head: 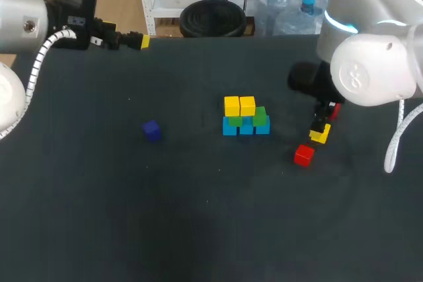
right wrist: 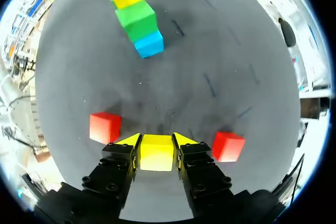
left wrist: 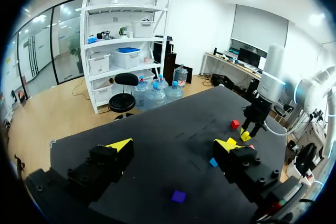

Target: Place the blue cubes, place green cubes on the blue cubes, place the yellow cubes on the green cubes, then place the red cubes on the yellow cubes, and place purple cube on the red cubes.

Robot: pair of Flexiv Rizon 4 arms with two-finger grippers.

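Your right gripper, clamped on a small yellow cube, has a red cube just beside one finger and a second red cube just beside the other, so you get little room sideways there. To the left of it, open dark table runs up to the stepped stack of blue, green and yellow cubes at the middle. A purple cube sits alone left of the stack. Your left gripper hangs by the far edge toward the left corner, well apart.
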